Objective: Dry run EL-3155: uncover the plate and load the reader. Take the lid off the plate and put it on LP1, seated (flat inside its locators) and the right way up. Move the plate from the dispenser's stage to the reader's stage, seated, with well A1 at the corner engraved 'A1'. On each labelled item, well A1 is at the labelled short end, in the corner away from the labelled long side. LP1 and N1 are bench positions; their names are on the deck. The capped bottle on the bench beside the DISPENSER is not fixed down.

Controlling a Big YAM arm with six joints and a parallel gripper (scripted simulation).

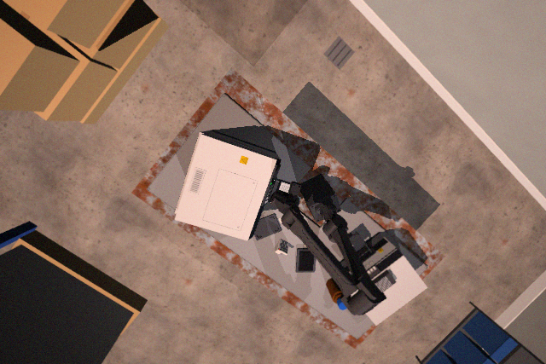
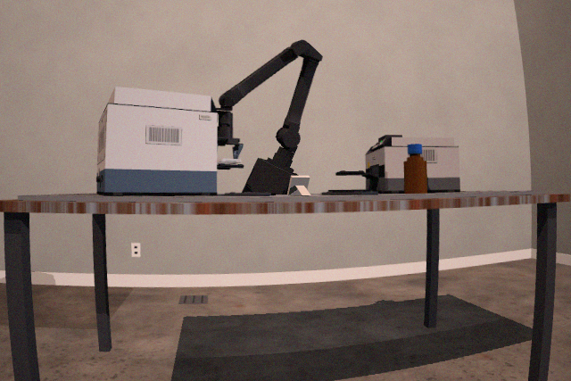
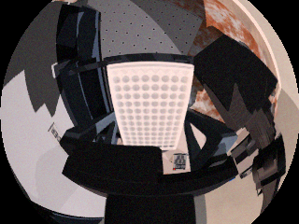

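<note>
The claw is set wide, its fingers closed on opposite edges of the pale well plate. In the wrist view the plate fills the centre, its rows of round wells facing the camera; whether a clear lid covers them cannot be told. The exterior view shows the plate level, directly over the dark stage of the large white instrument, left of centre; any gap beneath the plate is too small to judge.

The black arm rises from a dark base at mid-frame, bends at a high elbow, and descends to the claw beside the instrument's front face. Below the claw in the top view lie a dark, flat rectangular pad, a small pale angled stand and a dark rectangular tray.

Toward the lower right of the top view, the amber bottle, capped in blue, is near the smaller white instrument. In the exterior view the bottle stands upright and partly covers that instrument, whose dark stage projects leftward. The table, edged in mottled rust and grey, carries the whole arrangement.
</note>
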